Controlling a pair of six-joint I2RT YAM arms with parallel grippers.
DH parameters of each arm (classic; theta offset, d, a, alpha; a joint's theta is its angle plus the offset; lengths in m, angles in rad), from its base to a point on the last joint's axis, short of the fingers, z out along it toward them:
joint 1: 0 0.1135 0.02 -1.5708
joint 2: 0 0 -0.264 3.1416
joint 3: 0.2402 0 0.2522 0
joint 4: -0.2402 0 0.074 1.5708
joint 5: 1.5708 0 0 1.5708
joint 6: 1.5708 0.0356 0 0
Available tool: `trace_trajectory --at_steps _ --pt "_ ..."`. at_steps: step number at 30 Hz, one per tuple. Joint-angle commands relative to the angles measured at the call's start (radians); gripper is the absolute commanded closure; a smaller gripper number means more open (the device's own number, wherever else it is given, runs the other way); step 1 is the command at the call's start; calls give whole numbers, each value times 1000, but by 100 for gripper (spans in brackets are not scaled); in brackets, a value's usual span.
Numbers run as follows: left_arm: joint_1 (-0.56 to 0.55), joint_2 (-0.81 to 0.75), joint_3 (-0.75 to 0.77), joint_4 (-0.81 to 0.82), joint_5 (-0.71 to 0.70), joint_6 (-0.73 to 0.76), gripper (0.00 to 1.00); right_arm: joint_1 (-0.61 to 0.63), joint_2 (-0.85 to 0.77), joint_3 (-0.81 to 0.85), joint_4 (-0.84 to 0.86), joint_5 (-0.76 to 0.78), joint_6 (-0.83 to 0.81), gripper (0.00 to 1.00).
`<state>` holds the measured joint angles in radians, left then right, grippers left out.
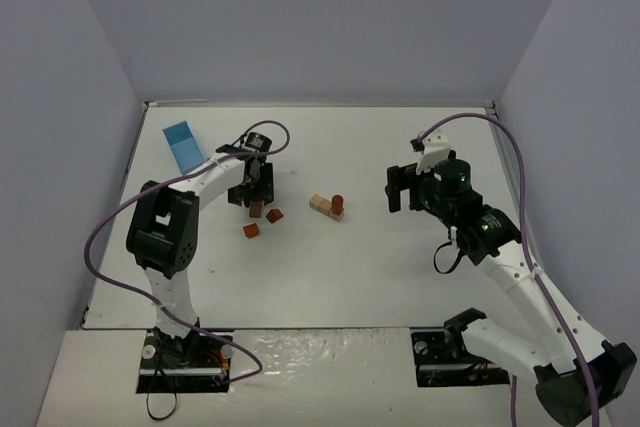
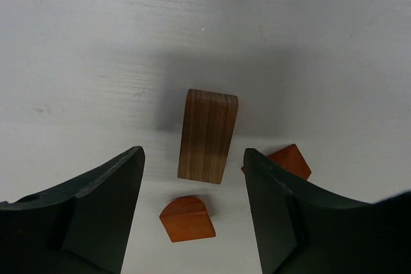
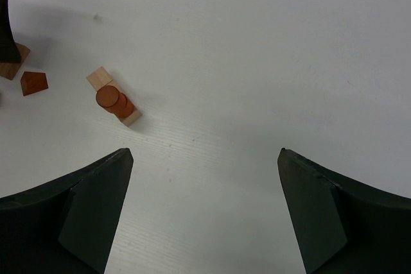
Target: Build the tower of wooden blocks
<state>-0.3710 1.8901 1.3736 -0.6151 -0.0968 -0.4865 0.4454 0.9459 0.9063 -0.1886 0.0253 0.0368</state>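
Between the fingers of the left pincer (image 2: 192, 152) sits a striped brown block (image 2: 207, 136) on the table (image 1: 400, 277), with a gap on either side. The jaws stand partly open and hold nothing. A reddish half-round block (image 2: 187, 218) lies nearer the pincer's palm, and a second reddish block (image 2: 290, 160) lies just outside one finger. Well ahead of the right pincer (image 3: 205, 155), to its left, a reddish cylinder (image 3: 108, 96) rests on tan blocks (image 3: 99, 78). That pincer is wide open and empty. A light-blue box (image 1: 183, 145) lies beyond the left pincer.
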Motion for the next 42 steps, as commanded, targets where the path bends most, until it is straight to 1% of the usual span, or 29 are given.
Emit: trace_trajectory --at_steps 1,13,22,27,29,32,35,37,42 --pt "9 0 61 -25 26 13 41 -7 -2 -3 28 33 -2 6" --pt "9 33 76 -25 49 23 44 -7 14 -1 23 22 -3 6" --pt "9 43 71 -25 49 23 58 -7 10 -9 20 15 5 6" --pt "9 24 87 -34 43 52 78 -7 10 -7 18 11 8 6" --pt "9 -9 98 -35 48 88 84 -7 11 -1 18 0 6 6" --pt "5 -69 121 -33 77 170 87 -7 22 13 17 -23 2 8" --pt "-5 -122 134 -33 109 281 89 -7 35 28 17 -78 -1 10" --pt "-17 -167 134 -34 147 382 90 -8 45 41 17 -130 -7 12" --pt "-48 -266 102 -33 262 552 92 -8 80 82 14 -247 -14 21"
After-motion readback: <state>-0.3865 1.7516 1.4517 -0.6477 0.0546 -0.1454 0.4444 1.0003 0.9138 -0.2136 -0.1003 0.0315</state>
